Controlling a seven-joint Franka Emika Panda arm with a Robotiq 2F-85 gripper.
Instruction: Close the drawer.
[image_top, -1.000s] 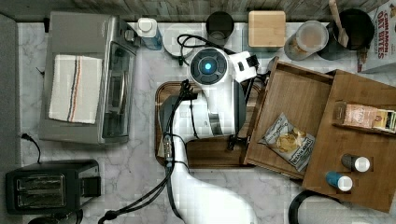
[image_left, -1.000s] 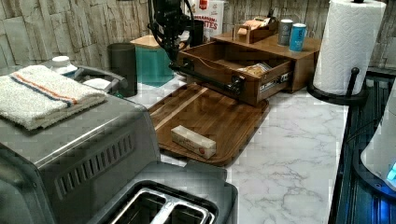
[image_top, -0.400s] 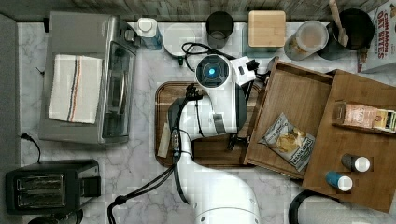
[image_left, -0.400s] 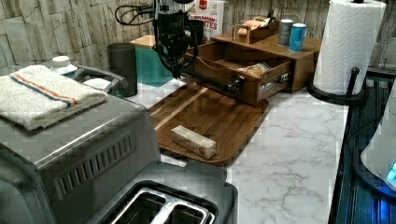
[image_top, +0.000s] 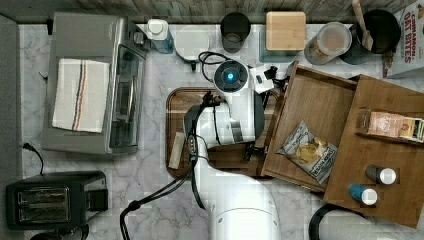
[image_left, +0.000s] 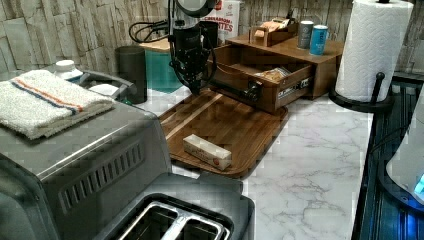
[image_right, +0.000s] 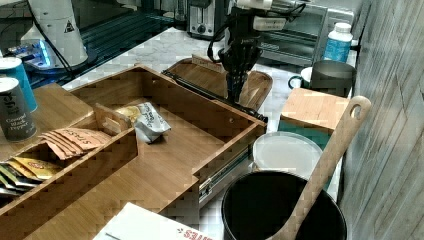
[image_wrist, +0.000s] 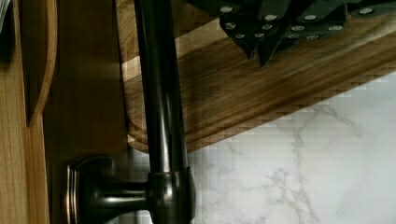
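The shallow medium-brown wooden drawer (image_top: 320, 107) stands pulled out, one snack bag (image_top: 307, 152) on its floor. Its one dark metal bar handle (image_wrist: 161, 93) runs just beside the black robot hand (image_left: 194, 86), whose fingertips (image_wrist: 261, 44) are pressed together. Under the hand lies one darker round-cornered wooden tray (image_left: 235, 127) on the marble counter (image_left: 310, 170), carrying one pale wrapped block (image_left: 207, 151).

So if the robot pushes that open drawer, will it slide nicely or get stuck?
Probably slides: the drawer seems to ride on a metal rail at its side. It looks stiff, solid wood, so it shouldn't bend. The chip bag inside is loose and may shift a little.
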